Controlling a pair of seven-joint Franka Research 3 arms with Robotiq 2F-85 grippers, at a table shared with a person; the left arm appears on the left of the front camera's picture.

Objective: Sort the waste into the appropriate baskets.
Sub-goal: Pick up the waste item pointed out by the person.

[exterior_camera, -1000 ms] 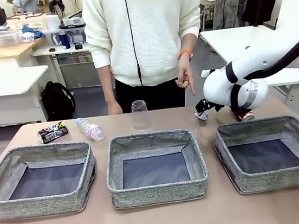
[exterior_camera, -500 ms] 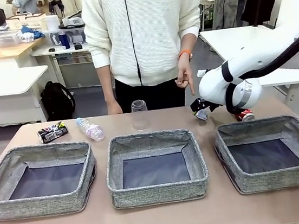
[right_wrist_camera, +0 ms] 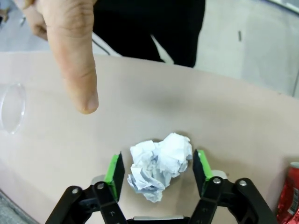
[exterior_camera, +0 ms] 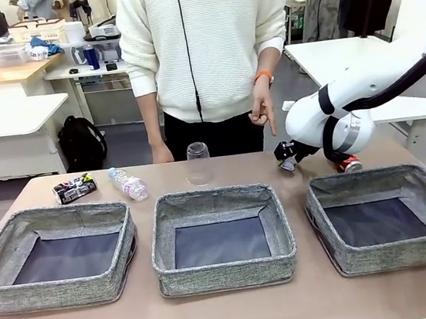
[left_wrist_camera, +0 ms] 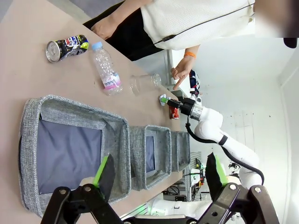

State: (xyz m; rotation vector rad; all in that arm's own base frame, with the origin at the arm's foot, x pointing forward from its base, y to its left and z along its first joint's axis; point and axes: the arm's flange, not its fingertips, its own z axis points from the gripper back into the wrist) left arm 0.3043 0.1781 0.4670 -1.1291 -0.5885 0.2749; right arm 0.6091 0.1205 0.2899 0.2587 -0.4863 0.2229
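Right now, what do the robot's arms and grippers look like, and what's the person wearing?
The right arm is smooth, rounded and white with a black cable along it. Both the right gripper and left gripper are black with bright green pads. The person wears a white knitted sweater and an orange wristband.

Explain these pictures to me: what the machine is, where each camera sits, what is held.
This is a two-armed white robot sharing a table with a person. The wide picture looks across the table from the robot's side; the other two come from cameras on each wrist. On the table lie a black can, a bottle, a clear cup, a red can and three grey baskets. The right gripper straddles a crumpled paper ball, jaws open, nothing gripped yet; the person's hand points down toward it. The left gripper hangs open, empty.
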